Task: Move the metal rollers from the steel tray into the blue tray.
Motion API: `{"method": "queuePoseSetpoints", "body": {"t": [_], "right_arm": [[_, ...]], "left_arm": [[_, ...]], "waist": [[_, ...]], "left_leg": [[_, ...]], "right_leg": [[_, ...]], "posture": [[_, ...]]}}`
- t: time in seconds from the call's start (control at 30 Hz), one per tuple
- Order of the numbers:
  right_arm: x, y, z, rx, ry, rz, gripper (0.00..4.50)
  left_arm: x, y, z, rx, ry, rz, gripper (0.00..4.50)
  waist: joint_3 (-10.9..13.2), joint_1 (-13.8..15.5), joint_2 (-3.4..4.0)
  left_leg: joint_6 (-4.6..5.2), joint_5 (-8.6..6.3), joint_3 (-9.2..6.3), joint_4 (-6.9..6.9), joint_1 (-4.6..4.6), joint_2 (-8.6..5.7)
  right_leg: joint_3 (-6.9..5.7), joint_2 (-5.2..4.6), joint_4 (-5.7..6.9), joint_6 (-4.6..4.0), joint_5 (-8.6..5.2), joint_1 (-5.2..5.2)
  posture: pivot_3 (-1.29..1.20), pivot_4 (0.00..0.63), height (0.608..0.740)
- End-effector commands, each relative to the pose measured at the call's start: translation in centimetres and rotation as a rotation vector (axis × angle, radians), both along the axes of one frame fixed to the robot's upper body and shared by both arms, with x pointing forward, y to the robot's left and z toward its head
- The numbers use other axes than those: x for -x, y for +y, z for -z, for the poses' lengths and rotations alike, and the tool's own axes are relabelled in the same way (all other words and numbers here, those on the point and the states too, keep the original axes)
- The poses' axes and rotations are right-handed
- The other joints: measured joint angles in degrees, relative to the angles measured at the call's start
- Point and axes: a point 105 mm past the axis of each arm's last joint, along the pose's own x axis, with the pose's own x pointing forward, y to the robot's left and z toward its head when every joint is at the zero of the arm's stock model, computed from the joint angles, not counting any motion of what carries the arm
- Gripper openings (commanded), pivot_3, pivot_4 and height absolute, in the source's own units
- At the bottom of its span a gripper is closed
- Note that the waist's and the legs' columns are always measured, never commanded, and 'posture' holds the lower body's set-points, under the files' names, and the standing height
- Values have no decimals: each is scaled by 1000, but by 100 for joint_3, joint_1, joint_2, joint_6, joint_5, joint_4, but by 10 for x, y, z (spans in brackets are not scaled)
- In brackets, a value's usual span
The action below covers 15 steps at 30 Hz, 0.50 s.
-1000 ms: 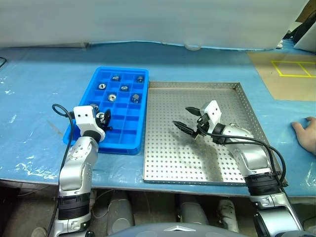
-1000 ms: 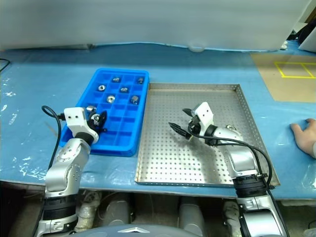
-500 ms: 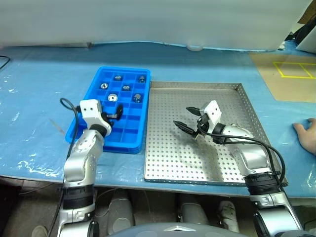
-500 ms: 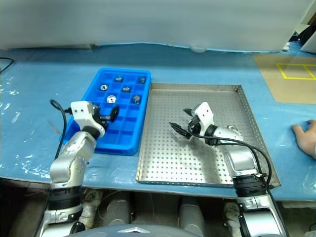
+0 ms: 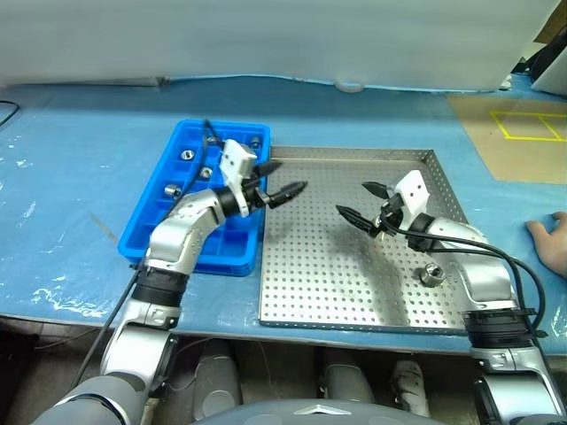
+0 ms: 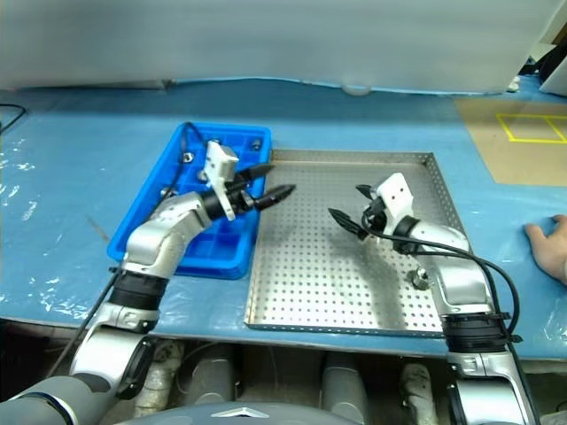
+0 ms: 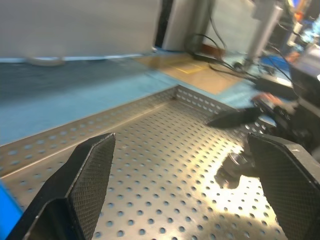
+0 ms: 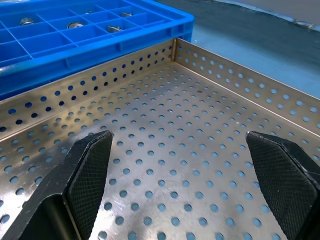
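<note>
Left gripper [image 5: 282, 189]: jaws spread wide and empty, pointing across the far-left corner region of the steel tray [image 5: 310, 292]. Judged reason: positioned over the source tray to reach for another part.
Right gripper [image 5: 366, 206]: jaws spread wide and empty, held above the perforated floor, angled toward the left gripper. Judged reason: standing off, leaving the approach free.
Remaining roller [image 5: 431, 274]: one metal roller lies on the steel tray floor, behind and to the outer side of the right gripper, close beside that arm's forearm. In the left wrist view a dark shiny shape [image 7: 231, 169] beyond the fingers is probably this roller; the blur prevents certainty.
Blue tray [image 5: 152, 232]: touching or just beside the steel tray's left rim, partly under the left arm. Placement judged deliberate: short transfer path.
Delivered rollers [image 8: 76, 24]: several sit singly in compartments of the blue tray, mostly in the far rows.
Task progress: judged nearly complete; one roller seen left to move.
Bystander: a person's hand [image 5: 550, 241] rests on the table past the steel tray's right rim, well apart from both grippers.
</note>
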Motion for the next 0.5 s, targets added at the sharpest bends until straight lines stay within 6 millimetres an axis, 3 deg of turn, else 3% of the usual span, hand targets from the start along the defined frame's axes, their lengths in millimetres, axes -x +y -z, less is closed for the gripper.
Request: {"method": "queuePoseSetpoints", "body": {"t": [0.03, 0.2, 0.3, 0.5], "right_arm": [[1, -17, -17, 4, -14, 41, 4500], [-4, -39, -3, 90, 60, 140, 4500], [-1, -33, 0, 87, 86, 111, 4500], [9, -23, 27, 123, 218, 66, 4500]], "left_arm": [[2, -29, 3, -68, -74, 139, 4439], [2, -65, 6, -89, -103, 251, 4439], [6, -79, 12, -125, -135, 302, 4439], [6, -75, 4, -44, -118, 301, 4439]], "waist": [[0, -10, 1], [0, -9, 1], [-3, -41, 5], [-3, -33, 6]], "left_leg": [[0, 0, 0, 0, 0, 0], [0, 1, 0, 0, 1, 1], [2, 0, 1, 0, 3, 0], [4, -2, 2, 1, 7, 2]], "right_leg": [[0, 0, 1, 0, 0, 0], [1, 1, 3, -1, 1, -1], [2, 2, 2, -1, 1, -1], [4, 1, 4, -2, 1, 0]], "posture": [[-198, 150, 740], [-215, 150, 740], [-227, 150, 740], [-221, 150, 740]]}}
